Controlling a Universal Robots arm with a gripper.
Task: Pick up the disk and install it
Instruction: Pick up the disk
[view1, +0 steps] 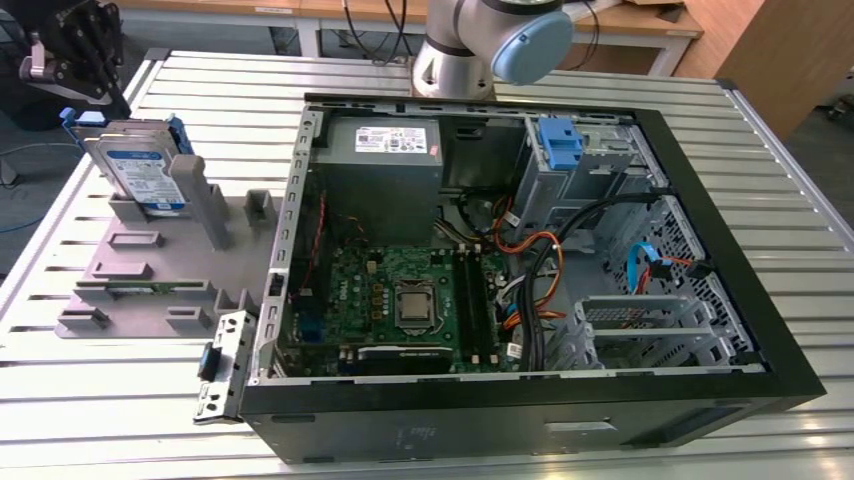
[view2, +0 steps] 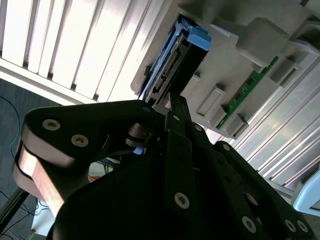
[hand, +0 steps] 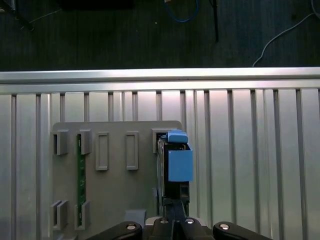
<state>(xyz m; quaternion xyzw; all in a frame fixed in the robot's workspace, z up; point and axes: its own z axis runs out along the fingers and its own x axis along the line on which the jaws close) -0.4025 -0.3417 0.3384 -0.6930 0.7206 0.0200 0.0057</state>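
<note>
The disk (view1: 140, 170) stands on edge in a slot of the grey holder plate (view1: 147, 270) at the exterior view's left, silver with a white-and-blue label and a blue carrier frame. My black gripper (view1: 80, 90) hangs just above and behind its top edge, apart from it. In both wrist views the disk (view2: 172, 60) (hand: 172, 165) shows edge-on, just beyond the tips of the gripper (view2: 170, 102) (hand: 172, 220). The fingers lie together, shut, with nothing between them.
An open computer case (view1: 747, 330) lies in the middle of the slatted metal table (view1: 400, 440), with a grey power-supply box (view1: 380, 150) and a drive cage with a blue latch (view1: 561, 140). A green circuit strip (hand: 78, 175) sits in another holder slot.
</note>
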